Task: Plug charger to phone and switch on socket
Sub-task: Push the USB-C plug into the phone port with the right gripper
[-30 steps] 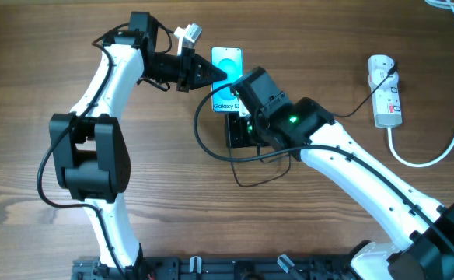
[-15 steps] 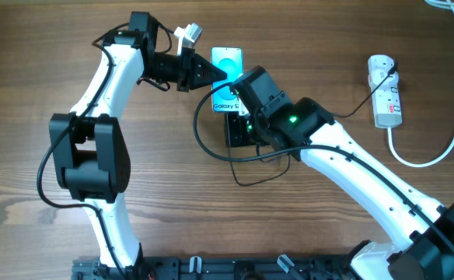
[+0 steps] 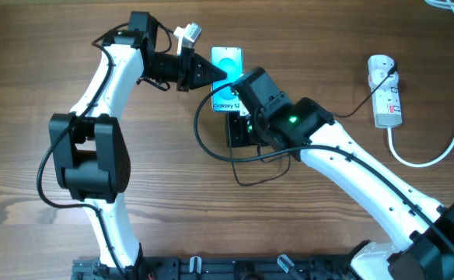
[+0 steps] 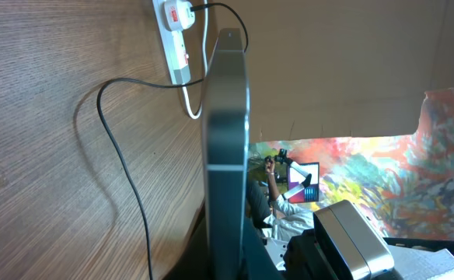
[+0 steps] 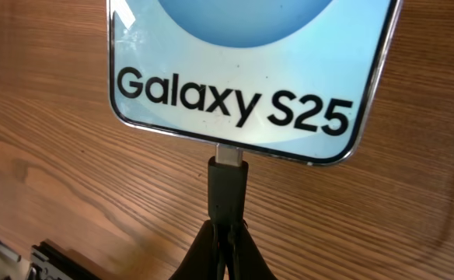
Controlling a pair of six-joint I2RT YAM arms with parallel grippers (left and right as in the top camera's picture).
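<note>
Wooden worktop (image 3: 328, 47), brown grain. A brightly painted backdrop (image 4: 382, 171) shows beyond it in the left wrist view.

1. Phone (image 3: 227, 58). Held screen up above the centre of the worktop, between the two arms. Cyan display with a darker blue circle in the middle and "Galaxy S25" lettering at the near end.

2. Charger (image 3: 204, 144). Thin black cable, looped on the worktop beside and below the phone, then running right to the socket. Its black connector (image 5: 228, 190) stands at the middle of the phone's lettered edge, with the metal tip meeting that edge.

3. Socket (image 3: 385, 92). White strip with a red-marked switch (image 4: 179, 12), on the right side of the worktop and well apart from the phone. The charger enters it near the far end. A thick white cord (image 3: 445, 148) curves away toward the right edge.

4. Left end effector (image 3: 218, 75). At the phone's left long edge. In its wrist view the phone runs edge-on up the middle, and the fingers barely show at the bottom. It seems to be pinching the phone.

5. Right end effector (image 5: 227, 233). Just below the lettered edge, with the fingers (image 5: 207, 257) pressed together on the connector's black body. A green lamp (image 3: 293, 120) is lit on this arm.
</note>
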